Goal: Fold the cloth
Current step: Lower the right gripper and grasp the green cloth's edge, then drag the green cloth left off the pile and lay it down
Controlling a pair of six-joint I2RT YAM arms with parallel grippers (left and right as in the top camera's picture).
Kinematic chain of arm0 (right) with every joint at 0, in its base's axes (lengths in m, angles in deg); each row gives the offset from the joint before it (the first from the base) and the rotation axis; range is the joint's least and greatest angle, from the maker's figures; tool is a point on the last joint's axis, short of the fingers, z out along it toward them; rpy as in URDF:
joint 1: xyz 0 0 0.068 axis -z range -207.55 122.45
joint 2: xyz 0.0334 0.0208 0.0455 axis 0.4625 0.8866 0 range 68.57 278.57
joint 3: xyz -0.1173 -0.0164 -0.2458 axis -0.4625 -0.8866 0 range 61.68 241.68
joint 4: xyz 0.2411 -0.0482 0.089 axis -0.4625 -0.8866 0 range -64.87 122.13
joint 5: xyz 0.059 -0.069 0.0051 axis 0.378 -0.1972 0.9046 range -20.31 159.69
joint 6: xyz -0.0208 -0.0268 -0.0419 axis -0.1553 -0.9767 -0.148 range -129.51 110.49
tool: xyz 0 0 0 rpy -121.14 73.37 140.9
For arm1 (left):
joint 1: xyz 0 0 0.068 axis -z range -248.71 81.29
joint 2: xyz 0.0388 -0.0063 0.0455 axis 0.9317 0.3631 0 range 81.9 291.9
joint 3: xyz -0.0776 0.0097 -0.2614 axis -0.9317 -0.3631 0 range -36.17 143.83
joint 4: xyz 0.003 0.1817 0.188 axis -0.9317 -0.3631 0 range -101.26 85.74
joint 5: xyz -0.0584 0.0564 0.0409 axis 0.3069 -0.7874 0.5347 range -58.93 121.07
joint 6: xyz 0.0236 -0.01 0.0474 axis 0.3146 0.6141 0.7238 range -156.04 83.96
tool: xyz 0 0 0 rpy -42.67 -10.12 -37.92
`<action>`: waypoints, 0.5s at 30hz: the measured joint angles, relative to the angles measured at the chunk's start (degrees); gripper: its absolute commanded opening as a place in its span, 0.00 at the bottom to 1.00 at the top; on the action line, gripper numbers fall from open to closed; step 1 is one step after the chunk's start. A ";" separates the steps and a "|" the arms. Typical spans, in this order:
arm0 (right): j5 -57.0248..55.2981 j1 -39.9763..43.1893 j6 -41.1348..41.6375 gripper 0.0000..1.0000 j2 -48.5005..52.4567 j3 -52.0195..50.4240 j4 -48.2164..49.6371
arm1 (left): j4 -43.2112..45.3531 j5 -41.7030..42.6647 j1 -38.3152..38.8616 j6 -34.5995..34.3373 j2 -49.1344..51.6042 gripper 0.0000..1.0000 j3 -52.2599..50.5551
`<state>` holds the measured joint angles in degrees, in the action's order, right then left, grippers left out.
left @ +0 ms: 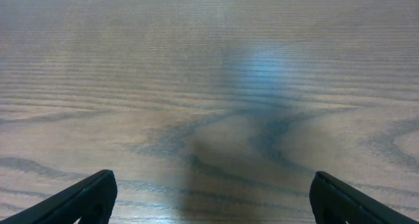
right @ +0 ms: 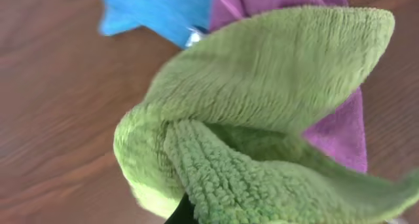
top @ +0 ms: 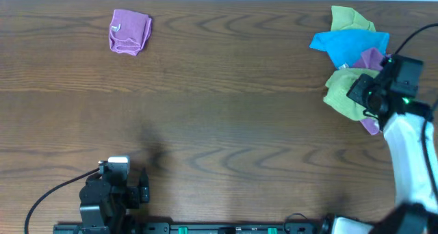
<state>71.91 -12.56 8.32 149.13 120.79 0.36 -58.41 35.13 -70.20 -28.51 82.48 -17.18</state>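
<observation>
A pile of cloths lies at the right of the table: a green cloth (top: 342, 90), a blue cloth (top: 349, 44), a purple cloth (top: 371, 57) and a yellow-green cloth (top: 349, 18) at the back. My right gripper (top: 366, 94) is shut on the green cloth (right: 262, 119), which bunches up around its fingers and hides them. The blue cloth (right: 157, 11) and purple cloth (right: 340, 132) show behind it. My left gripper (left: 213, 198) is open and empty, low over bare wood at the front left (top: 113, 186).
A folded purple cloth (top: 130, 32) lies at the back left of the wooden table (top: 219, 124). Black cables run by both arm bases along the front edge.
</observation>
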 measured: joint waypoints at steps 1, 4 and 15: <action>0.61 -0.44 -0.52 0.01 -1.79 0.00 -1.33 | 0.00 0.00 0.00 0.00 0.00 0.95 0.00; 1.38 -2.23 -1.66 0.01 -5.60 0.00 -4.68 | 0.00 0.00 0.00 0.00 0.00 0.95 0.00; 9.70 -17.73 -3.50 0.01 -18.53 0.00 -12.55 | 0.00 0.00 0.00 0.00 0.00 0.95 0.00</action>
<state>81.61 -30.29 4.82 130.59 120.79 -12.19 -58.41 35.13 -70.20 -28.51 82.48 -17.18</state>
